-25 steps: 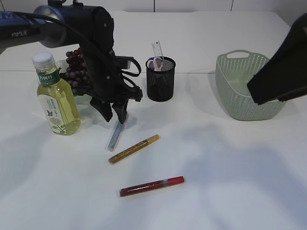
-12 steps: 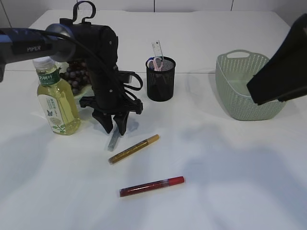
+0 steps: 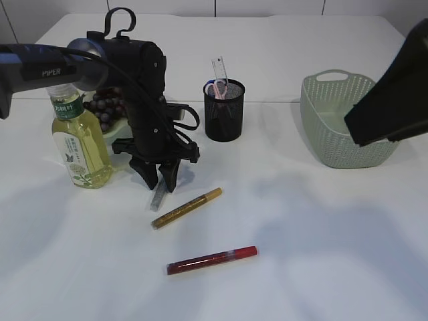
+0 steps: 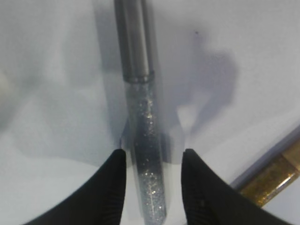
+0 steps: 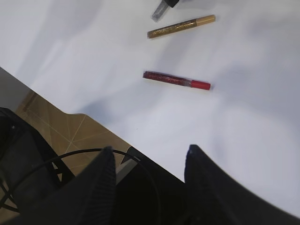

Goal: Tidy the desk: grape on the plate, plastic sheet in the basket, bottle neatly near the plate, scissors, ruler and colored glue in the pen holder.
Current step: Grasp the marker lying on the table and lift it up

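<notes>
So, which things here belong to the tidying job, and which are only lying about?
Belong to the job:
- silver glue pen, between the left tool's jaws
- gold glue pen
- red glue pen
- pen holder with ruler and scissors
- bottle
- grapes
- basket

Only lying about:
- nothing that I can see

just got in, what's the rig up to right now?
Desk tidy in progress. The left gripper is down over the silver glitter glue pen, fingers either side of it, jaws open and not clamped. The gold glue pen and red glue pen lie loose on the table. Ruler and scissors stand in the pen holder, grapes sit behind the bottle. The right gripper hangs open, holding nothing, off beside the basket.
</notes>
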